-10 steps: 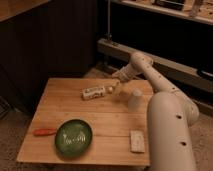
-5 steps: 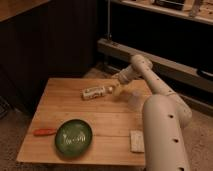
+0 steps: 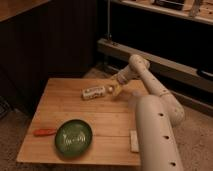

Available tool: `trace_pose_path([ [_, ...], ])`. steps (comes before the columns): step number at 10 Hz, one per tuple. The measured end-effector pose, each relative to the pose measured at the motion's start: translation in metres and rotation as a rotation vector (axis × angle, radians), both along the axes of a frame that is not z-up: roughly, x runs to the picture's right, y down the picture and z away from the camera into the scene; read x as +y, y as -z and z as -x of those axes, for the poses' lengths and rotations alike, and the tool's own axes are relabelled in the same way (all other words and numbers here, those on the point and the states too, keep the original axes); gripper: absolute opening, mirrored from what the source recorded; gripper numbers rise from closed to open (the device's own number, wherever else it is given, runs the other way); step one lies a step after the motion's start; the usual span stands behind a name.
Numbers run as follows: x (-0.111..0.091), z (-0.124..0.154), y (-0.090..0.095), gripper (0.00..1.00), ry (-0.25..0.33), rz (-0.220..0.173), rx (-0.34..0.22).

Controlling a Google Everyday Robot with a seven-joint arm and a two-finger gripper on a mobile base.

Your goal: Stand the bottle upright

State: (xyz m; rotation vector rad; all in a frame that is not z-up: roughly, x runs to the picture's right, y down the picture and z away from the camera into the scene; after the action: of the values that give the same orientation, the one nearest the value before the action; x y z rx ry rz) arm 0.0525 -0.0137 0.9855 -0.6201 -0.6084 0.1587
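The arm rises at the lower right of the frame, bends at an upper elbow and slants down-left, putting the tool [image 3: 115,89] just right of centre on the counter [image 3: 60,107]. The bottle [image 3: 94,92] lies on its side at centre, cap toward the tool. The tool does not grip it.

Cream-yellow bottle [image 3: 94,92], green plate [image 3: 73,138]

One raised view, angled down across the table

We look from behind the white arm [image 3: 155,125] over the light wooden table [image 3: 65,95] toward dark panelling, moderately near; the gripper [image 3: 115,89] lies mid-frame.
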Motion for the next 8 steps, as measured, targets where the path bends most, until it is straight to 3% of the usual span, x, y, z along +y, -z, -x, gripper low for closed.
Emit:
trace_pose_path([
  [3, 0.0054, 0.0042, -0.0058, 0.80, -0.014, 0.022, -0.013],
  [8, 0.0099, 0.0096, -0.0083, 0.80, 0.013, 0.030, -0.003],
])
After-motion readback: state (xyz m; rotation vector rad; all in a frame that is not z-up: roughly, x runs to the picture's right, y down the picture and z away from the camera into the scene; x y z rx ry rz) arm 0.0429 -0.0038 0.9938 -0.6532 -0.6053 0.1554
